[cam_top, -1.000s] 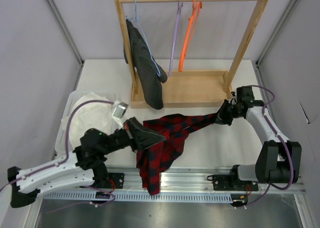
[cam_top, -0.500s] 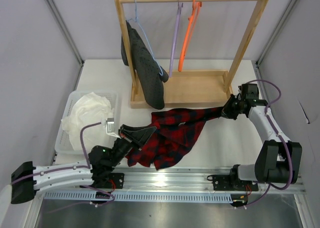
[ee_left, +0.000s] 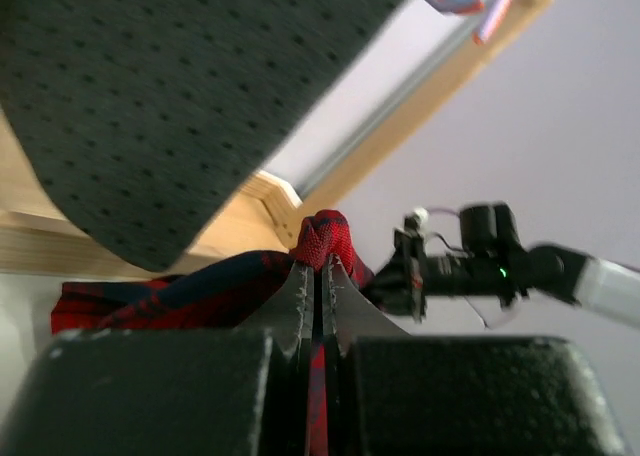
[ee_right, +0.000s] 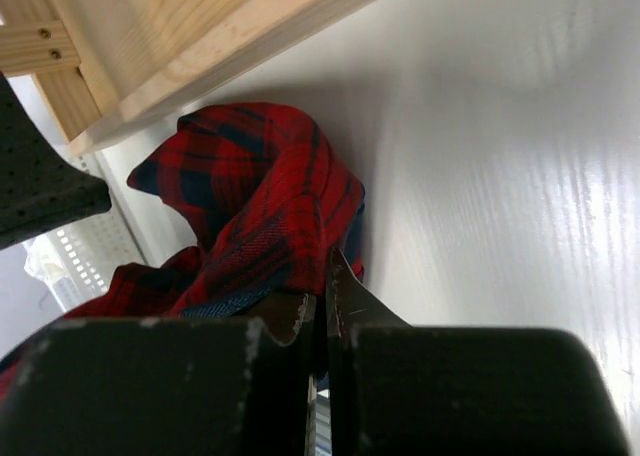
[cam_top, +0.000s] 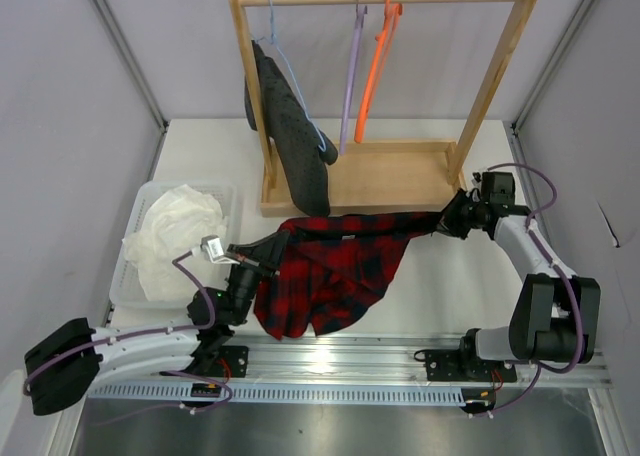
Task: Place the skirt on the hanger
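The skirt (cam_top: 335,266) spanned left to right before the wooden rack (cam_top: 489,86), its ends pinched tight by the left gripper (cam_top: 287,237) and right gripper (cam_top: 438,226).

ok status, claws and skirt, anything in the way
Left claw shut on skirt, right claw shut on its far end. Skirt stretched between them, not yet on hanger. Grey dotted garment hangs right by left claw.

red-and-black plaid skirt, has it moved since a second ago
Yes. The red-and-black plaid fabric skirt has pulled back from the silvery metal rail, up toward the pale wooden rack base.
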